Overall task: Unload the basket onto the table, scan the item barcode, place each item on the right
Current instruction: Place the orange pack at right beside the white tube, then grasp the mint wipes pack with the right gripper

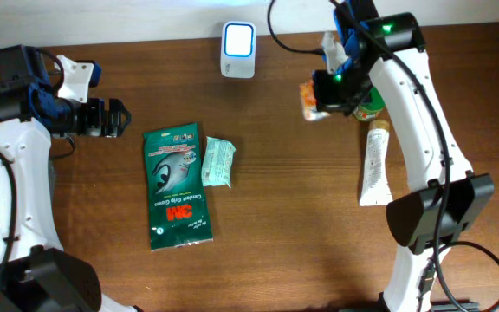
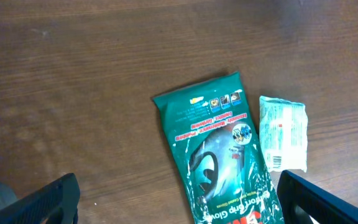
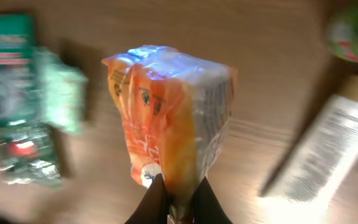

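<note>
The item is an orange-and-white snack packet (image 1: 307, 98), and my right gripper (image 1: 326, 95) is shut on its bottom edge. It hangs above the table, to the right of the white barcode scanner (image 1: 238, 49), whose face glows blue at the back edge. The right wrist view shows the packet (image 3: 166, 112) pinched between the black fingers of that gripper (image 3: 178, 198), the image blurred. At the left side my left gripper (image 1: 118, 117) stands open and empty. Its wrist view shows this gripper (image 2: 179, 208) spread wide over the table.
A green 3M glove pack (image 1: 176, 186) (image 2: 219, 155) lies left of centre with a small mint-green packet (image 1: 217, 162) (image 2: 283, 134) beside it. A white tube (image 1: 375, 165) (image 3: 328, 149) and a green-lidded container (image 1: 372, 108) sit under the right arm.
</note>
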`<state>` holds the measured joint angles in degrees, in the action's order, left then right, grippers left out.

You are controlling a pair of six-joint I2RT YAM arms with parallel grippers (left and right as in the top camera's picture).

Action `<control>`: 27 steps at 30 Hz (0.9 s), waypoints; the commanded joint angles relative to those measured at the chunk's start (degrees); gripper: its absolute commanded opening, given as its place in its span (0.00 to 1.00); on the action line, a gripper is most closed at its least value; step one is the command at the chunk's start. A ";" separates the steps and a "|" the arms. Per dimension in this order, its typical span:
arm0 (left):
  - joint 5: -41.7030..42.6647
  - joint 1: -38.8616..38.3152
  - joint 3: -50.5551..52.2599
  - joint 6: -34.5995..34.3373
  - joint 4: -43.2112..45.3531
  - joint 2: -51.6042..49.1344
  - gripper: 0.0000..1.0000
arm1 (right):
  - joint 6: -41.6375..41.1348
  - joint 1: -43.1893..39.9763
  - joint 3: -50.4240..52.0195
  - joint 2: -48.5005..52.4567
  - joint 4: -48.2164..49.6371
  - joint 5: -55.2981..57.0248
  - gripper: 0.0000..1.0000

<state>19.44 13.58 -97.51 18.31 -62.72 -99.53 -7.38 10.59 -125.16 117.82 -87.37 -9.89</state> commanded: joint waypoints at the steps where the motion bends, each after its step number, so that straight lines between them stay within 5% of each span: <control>1: 0.22 0.13 -0.79 0.85 0.09 0.87 0.99 | -4.81 -0.17 7.72 1.01 1.05 14.80 0.04; 7: 0.22 0.13 -0.79 0.85 0.09 0.87 0.99 | -9.94 -2.84 22.03 1.03 10.34 21.73 0.09; 12: 0.22 0.15 -0.79 0.85 0.09 0.87 0.99 | -10.08 -4.72 22.01 0.94 10.32 18.93 0.53; 15: 0.22 0.15 -0.79 0.85 0.09 0.87 0.99 | -7.69 -4.61 18.53 0.94 10.29 11.43 0.62; 19: 0.22 0.15 -0.79 0.85 0.09 0.87 0.99 | 1.55 -3.69 14.73 0.94 13.16 -16.63 0.66; 20: 0.22 0.15 -0.79 0.85 0.09 0.87 0.99 | 1.55 -3.02 14.88 1.07 14.34 -18.73 0.93; 21: 0.22 0.15 -0.79 0.85 0.09 0.87 0.99 | 1.25 -1.77 15.13 1.14 16.35 -20.04 0.98; 27: 0.22 0.13 -0.79 0.85 0.11 0.87 0.99 | -5.66 7.04 15.39 3.39 26.18 -21.40 0.98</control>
<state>19.44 13.58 -97.51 18.31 -62.70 -99.53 -9.63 14.17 -109.38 119.35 -63.57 -29.12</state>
